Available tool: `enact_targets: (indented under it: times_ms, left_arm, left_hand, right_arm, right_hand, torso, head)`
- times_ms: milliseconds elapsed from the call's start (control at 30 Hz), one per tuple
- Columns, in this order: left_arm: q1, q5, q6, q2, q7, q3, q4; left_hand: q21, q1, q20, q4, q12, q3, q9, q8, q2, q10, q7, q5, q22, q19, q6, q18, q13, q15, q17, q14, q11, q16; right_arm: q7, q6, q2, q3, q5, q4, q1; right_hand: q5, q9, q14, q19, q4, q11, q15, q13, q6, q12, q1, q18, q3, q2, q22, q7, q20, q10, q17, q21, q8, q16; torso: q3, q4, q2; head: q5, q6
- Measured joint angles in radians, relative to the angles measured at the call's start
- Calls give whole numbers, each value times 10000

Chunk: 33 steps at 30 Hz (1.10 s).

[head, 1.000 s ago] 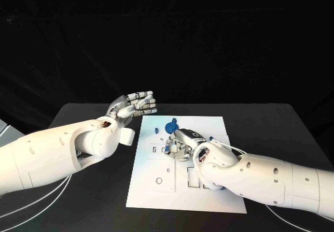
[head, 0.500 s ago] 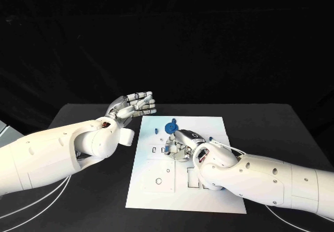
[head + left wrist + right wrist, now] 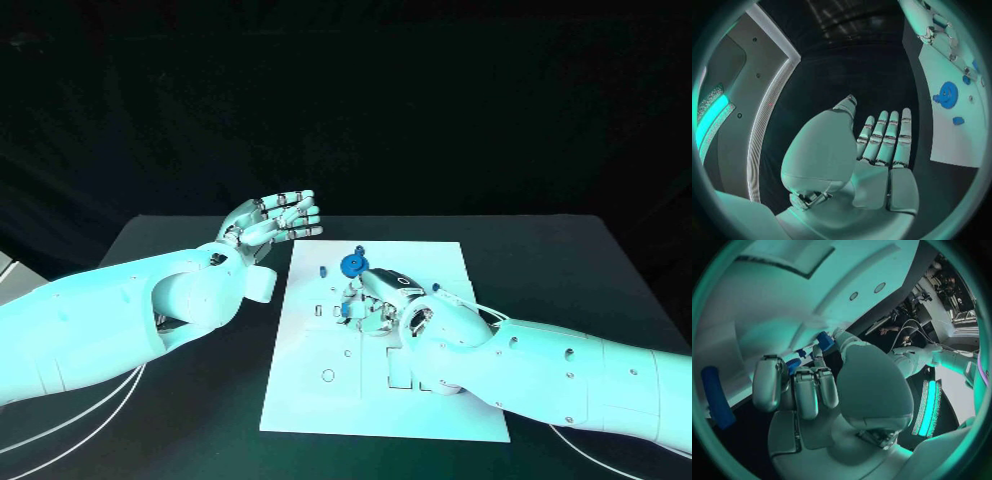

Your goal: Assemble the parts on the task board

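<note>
Right hand (image 3: pixel 378 297) lower over blue part (image 3: pixel 351 265)

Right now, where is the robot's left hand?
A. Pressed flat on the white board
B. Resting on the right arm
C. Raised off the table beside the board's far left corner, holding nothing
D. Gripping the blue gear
C: the left hand is lifted beside the board, fingers extended and nothing in them; the blue gear lies on the board.

My bench (image 3: pixel 577 260) is black, w/ a black backdrop (image 3: pixel 433 100) behind it. At my left wrist: pale wall panels (image 3: pixel 767 90) w/ a lit strip (image 3: pixel 711 117). At my right wrist: another lit strip (image 3: pixel 928 407), cables (image 3: pixel 911 327) nearby.
</note>
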Motion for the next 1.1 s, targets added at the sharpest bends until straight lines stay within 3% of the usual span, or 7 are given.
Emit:
enact_targets:
  times_ms: [100,233,467,667,800,933,1100]
  left_arm:
    - [0,-11,-1,5,-19,0,-25]
    - [-1,-144,-42,10,-126,0,-79]
    - [3,-875,-254,31,-670,-1,-294]
    - [22,-2217,-169,120,-1752,0,-601]
    - [83,-3361,203,200,-2754,0,-782]
    - [217,-4605,890,358,-3857,1,-935]
    - [347,-6325,1946,692,-5301,5,-1071]
  left_hand:
    - [73,0,-21,0,0,0,0,0,0,6,0,0,11,104,0,6,0,-35,29,46,-6,72]
    - [944,-4,-171,2,96,-2,32,134,-4,364,15,0,344,1464,285,324,21,-395,564,1299,-219,1052]
    - [3975,-576,-1353,43,1979,-404,633,1328,-234,2629,225,-38,1924,4131,2206,322,839,-1557,3467,4151,-1137,5841]
    - [8577,-1102,-1786,39,5649,-1019,1671,2869,-169,2491,-157,-38,5954,4150,2460,296,3407,-2014,8963,5687,-1642,11269]
    - [10931,-1394,-1900,106,8656,-1473,2441,3823,123,2533,-420,-38,9072,5233,2409,-230,5732,-2210,11482,7043,-1881,13021]
    - [12139,-1651,-2051,111,11323,-1768,2918,4238,414,4069,-537,-38,11107,6314,2393,-474,8910,-2340,11793,7238,-2039,13865]
    - [12430,-1894,-2122,111,12006,-1881,3064,4284,712,4629,-591,-37,11655,6632,2448,-623,9845,-2340,11795,7238,-2091,14048]
  right_arm:
    - [27,-40,-75,0,0,108,0]
    - [142,-184,-262,-1,15,332,15]
    - [1318,-528,-736,42,564,631,471]
    - [2544,-620,-1564,128,1849,1053,951]
    - [3088,-622,-2199,178,2923,1287,1256]
    - [3448,-613,-2706,207,3925,1395,1563]
    - [3711,-600,-3169,228,4833,1391,1871]
  right_hand:
    - [-421,-7,11,-19,118,0,11,0,-82,-47,47,0,-1219,128,0,16,19,0,0,-74,-60,0]
    - [-442,-8,11,-19,136,0,11,0,-83,-47,82,0,-1631,264,-1,17,19,0,-1,-74,-59,0]
    - [40,-38,11,-125,91,71,11,8,-178,-46,542,0,-1670,713,-40,112,125,1,-1,-616,-153,0]
    - [86,-40,10,-198,91,71,82,8,-257,-46,639,1,-1669,716,-100,119,125,1,5,-731,-153,0]
    - [205,-45,10,-198,91,71,81,8,-258,-46,569,1,-1670,830,-100,121,125,1,7,-731,-153,0]
    - [301,-45,11,-197,91,71,81,7,-258,-45,569,0,-1670,830,-80,121,124,1,7,-731,-153,0]
    - [415,-44,11,-197,91,71,81,7,-258,-45,569,1,-1670,830,1,121,125,1,6,-662,-153,0]
  torso:
    - [0,3,-1]
    - [0,3,-12]
    - [9,-56,-57]
    - [11,-65,-148]
    - [11,-78,-222]
    - [17,-101,-288]
    - [29,-122,-365]
  head:
    - [-9,5]
    - [-21,20]
    - [-24,83]
    - [-54,75]
    - [-38,44]
    - [-1,9]
    - [43,-37]
